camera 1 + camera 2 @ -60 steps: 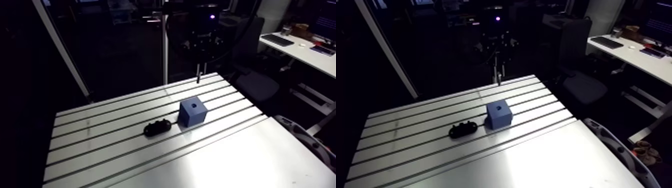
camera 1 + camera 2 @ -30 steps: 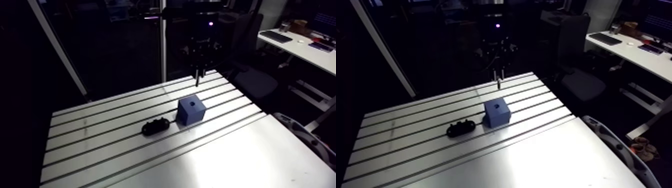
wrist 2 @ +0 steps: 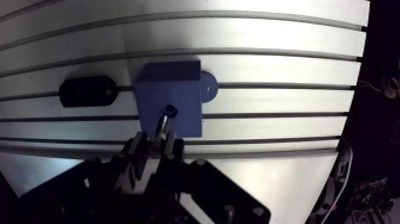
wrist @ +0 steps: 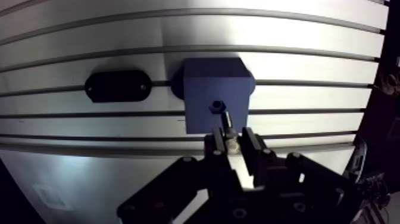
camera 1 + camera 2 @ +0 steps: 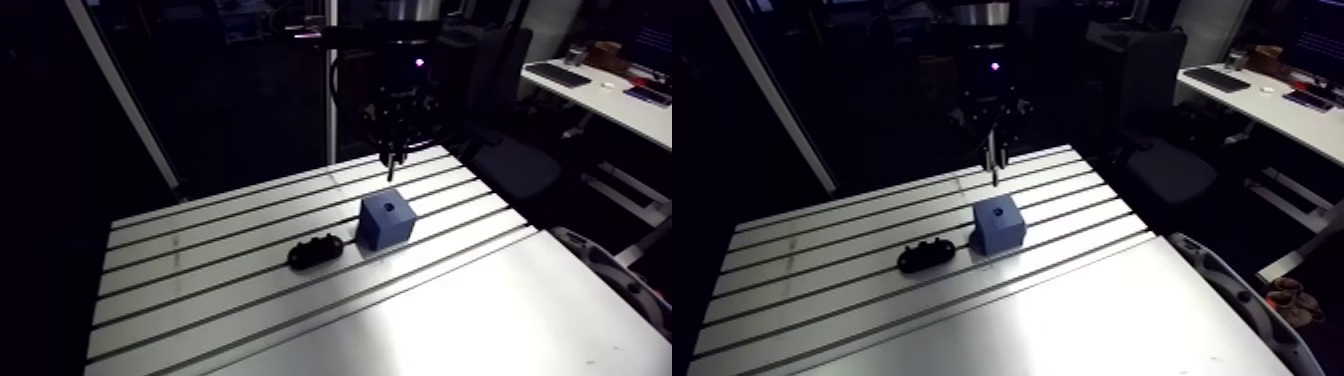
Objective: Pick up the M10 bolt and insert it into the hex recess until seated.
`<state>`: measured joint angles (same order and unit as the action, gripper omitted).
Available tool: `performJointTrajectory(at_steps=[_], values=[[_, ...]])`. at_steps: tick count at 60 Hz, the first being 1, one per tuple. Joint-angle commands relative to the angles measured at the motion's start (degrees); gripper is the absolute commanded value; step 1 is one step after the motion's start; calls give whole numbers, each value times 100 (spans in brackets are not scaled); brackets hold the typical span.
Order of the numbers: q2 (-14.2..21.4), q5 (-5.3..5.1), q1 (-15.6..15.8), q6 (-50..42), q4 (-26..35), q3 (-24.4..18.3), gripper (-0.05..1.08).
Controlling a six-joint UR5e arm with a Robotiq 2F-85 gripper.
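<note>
The black two-finger gripper point(image 4: 231, 142) is closed down to a narrow gap on the slim grey metal M10 bolt point(image 4: 226, 123). It grips the bolt by its upper end, so the shank juts out past the fingertips toward the table and is free to enter a hole. Directly below stands the blue plastic cube block point(image 4: 205, 89), resting on the slotted aluminium table point(image 4: 297, 36). The small dark hex recess point(image 4: 217, 107) opens in the block's top face. In the wrist view the bolt's tip falls right beside that opening, which reads as the bolt being lined up for a straight vertical entry. In the arm view the bolt hangs upright above the block with a clear gap to the top face, so insertion looks not yet begun (the tip may sit slightly off the recess centre, though the wide-angle view makes that hard to judge). A black oblong plastic piece point(image 4: 118, 86) lies flat on the table just beside the block, apart from the gripper and out of the descent path. The next move likely calls for a small centring correction, then a slow, straight descent until the bolt seats.
</note>
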<state>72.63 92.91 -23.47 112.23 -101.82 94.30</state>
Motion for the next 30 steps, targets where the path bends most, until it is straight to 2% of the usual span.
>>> performJointTrajectory(at_steps=[1, 19, 30], values=[[1, -31, 25, 31, -97, 39, 104], [1, -31, 26, 249, -97, 84, 103], [-8, 12, 19, 243, -88, 127, 103]])
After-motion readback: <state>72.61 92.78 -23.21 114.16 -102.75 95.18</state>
